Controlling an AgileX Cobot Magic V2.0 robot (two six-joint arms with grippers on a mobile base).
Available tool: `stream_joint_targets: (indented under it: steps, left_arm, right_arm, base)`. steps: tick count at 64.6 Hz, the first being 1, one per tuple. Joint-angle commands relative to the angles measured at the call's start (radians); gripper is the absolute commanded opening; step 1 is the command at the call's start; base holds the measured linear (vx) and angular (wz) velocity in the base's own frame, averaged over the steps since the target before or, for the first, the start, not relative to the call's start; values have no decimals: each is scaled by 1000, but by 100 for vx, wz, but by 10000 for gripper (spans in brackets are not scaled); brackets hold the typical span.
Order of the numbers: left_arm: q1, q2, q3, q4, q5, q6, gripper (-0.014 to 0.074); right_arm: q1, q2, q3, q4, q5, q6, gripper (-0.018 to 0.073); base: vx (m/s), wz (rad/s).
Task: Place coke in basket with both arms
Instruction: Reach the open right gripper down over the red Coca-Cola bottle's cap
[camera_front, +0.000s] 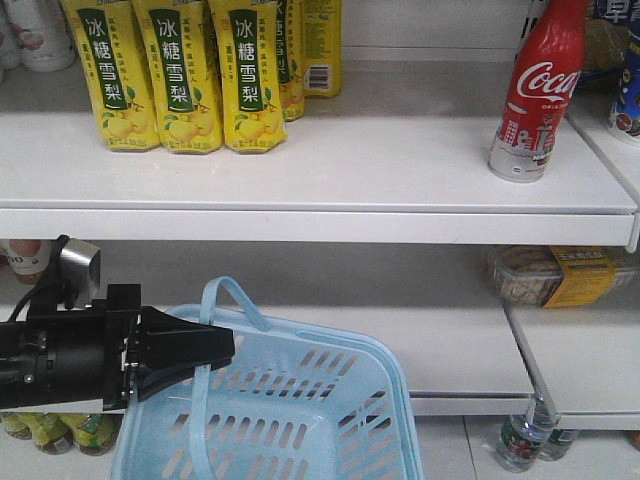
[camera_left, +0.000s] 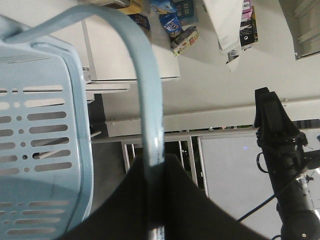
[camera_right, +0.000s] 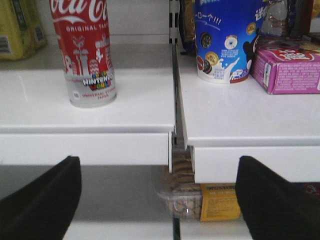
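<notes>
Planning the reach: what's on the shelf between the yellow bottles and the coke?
Nothing. The front-facing view shows the white shelf bare between the yellow bottles and the coke.

coke (camera_front: 537, 95) on upper shelf (camera_front: 380, 160), right | bottles (camera_front: 180, 75) left | basket (camera_front: 270, 420) below, in front
</notes>
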Motion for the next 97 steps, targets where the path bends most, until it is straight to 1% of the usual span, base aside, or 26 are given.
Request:
stream_joint_targets:
  steps: [1,6,10,16,20,24,29,32,48,56,66,72,80,97]
  left_arm:
    - [0,-27,-22,-117,49,15,-6]
    - [0,-27,-22,-117,49,15,-6]
    - [0,-27,-22,-117,49,15,-6]
    - [0,-27,-22,-117,49,15,-6]
    - [0,-27,-22,-117,49,15,-6]
    - [0,-27,-22,-117,49,15,-6]
    - [0,-27,-22,-117,49,15,-6]
    - [0,-27,-22,-117,49,15,-6]
    - [0,-27,-22,-117,49,15,-6]
    - [0,-27,-22,-117,49,15,-6]
    - [0,-27,-22,-117,49,15,-6]
    - [0,-27,-22,-117,49,15,-6]
    - [0,-27,-22,-117,49,15,-6]
    - [0,-27,-22,-117,49,15,-6]
  right_arm:
    - [-1,19,-63,39,-103,-15,592]
    - [4,39,-101,39,-99,-21,585]
    - [23,60,-135,39,-92,-22,583]
    - [95,101,-200,39,-75,-37,583]
    - [166,139,-243,36,-80,-69,583]
    - [233,180,-279,29,-110,-95,583]
    - [278,232,-316,28,-165,-109,583]
    - [278,260,-339,28,-194,-108,583]
    - [277,419,-461,28,-263,-113,583]
    - [275,486,-519,28,-267,-115,583]
    - [216,541,-568,37,-269,-95,583]
    - [196,567,-582,37,-276,-90,583]
    - [196,599,-590,38,-313,-92,583]
    - [196,716,-690,39,-311,-88,578]
  base:
    - [0,0]
    - [0,0]
    - [0,0]
    - [0,0]
    - [0,0]
    - [0,0]
    - [0,0]
    - [0,0]
    - [0,0]
    - [0,0]
    - [0,0]
    - [0,0]
    - [0,0]
    - [0,0]
